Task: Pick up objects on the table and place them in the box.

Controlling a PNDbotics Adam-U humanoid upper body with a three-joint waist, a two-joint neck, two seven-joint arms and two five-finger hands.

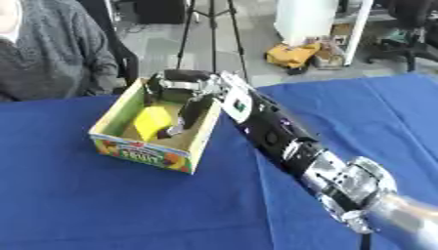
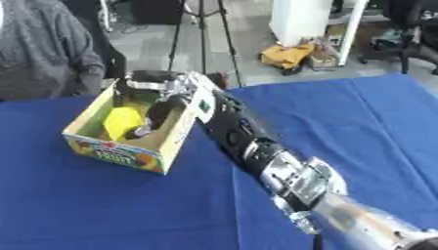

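A cardboard box (image 1: 143,152) with a fruit print on its front wall stands at the back left of the blue table. Inside it lies a yellow object (image 1: 151,122), resting on the box floor. My right arm reaches in from the lower right, and my right hand (image 1: 190,93) hangs over the box's far right part. Its fingers (image 1: 193,113) point left over the box, straight and spread, just right of the yellow object. I see nothing held between them. My left hand shows in neither view.
A blue cloth (image 1: 102,205) covers the whole table. A person in a grey sweater (image 1: 47,53) sits behind the far left edge, close to the box. Beyond the table stand a tripod (image 1: 212,29), a yellow bag (image 1: 293,53) and an office chair (image 1: 410,34).
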